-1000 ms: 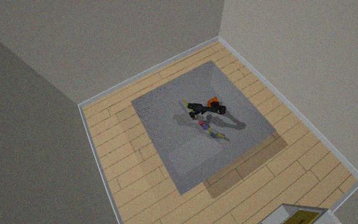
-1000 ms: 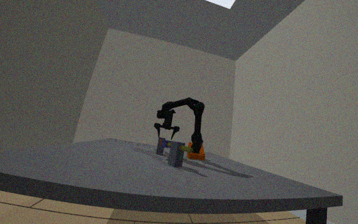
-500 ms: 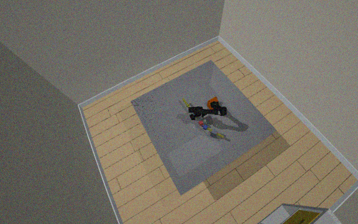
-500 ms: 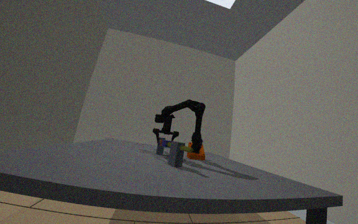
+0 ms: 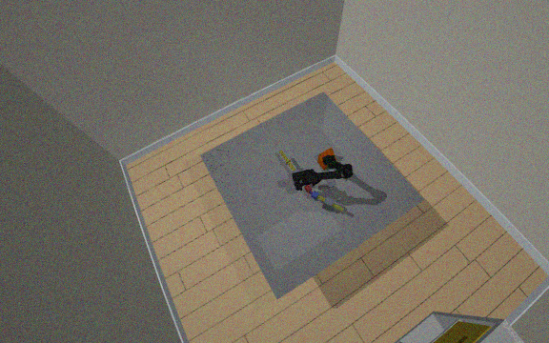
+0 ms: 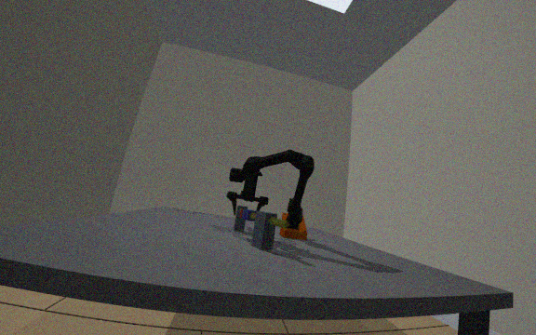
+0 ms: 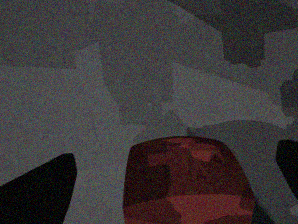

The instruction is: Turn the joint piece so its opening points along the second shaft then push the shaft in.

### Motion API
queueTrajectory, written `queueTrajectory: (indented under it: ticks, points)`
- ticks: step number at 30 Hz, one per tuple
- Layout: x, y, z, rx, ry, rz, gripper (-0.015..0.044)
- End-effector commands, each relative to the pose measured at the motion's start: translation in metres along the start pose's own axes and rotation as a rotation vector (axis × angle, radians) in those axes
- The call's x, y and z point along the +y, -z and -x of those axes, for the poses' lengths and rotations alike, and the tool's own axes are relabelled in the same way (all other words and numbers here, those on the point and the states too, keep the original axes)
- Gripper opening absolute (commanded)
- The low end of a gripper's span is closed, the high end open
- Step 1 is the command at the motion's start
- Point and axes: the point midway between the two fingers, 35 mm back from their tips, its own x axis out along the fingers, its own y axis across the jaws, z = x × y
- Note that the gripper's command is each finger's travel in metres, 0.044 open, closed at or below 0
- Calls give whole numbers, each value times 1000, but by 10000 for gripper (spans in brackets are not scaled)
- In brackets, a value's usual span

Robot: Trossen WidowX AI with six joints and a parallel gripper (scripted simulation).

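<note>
The red joint piece (image 5: pixel 308 189) (image 7: pixel 187 180) sits beside the blue part (image 5: pixel 315 195) (image 6: pixel 249 214) on the end of the first yellow shaft (image 5: pixel 337 208) (image 6: pixel 278 222). A grey block (image 6: pixel 263 230) carries that shaft. The second yellow shaft (image 5: pixel 285 158) lies on the other side of the gripper, at an angle to the first. The farther grey block (image 6: pixel 240 223) stands behind the joint. My gripper (image 6: pixel 247 210) (image 7: pixel 177 157) is open and points down over the joint. In the wrist view the red piece shows between the two spread fingers, with no finger contact visible. Its opening cannot be made out.
The orange base (image 5: pixel 324 159) (image 6: pixel 296 231) of the arm stands on the grey table (image 5: pixel 274 267) (image 6: pixel 156 265), close to both shafts. The arm arches over from it. Shadows of the arm and blocks darken the wrist view.
</note>
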Motion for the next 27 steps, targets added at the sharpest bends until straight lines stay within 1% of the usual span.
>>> queueTrajectory:
  ticks: [1, 17, 27]
  points:
    - [0, 2, -5, 3, -1, -1, 440]
    - [0, 3, -28, 4, -1, 0, 440]
    - [0, 3, -28, 4, -1, 0, 182]
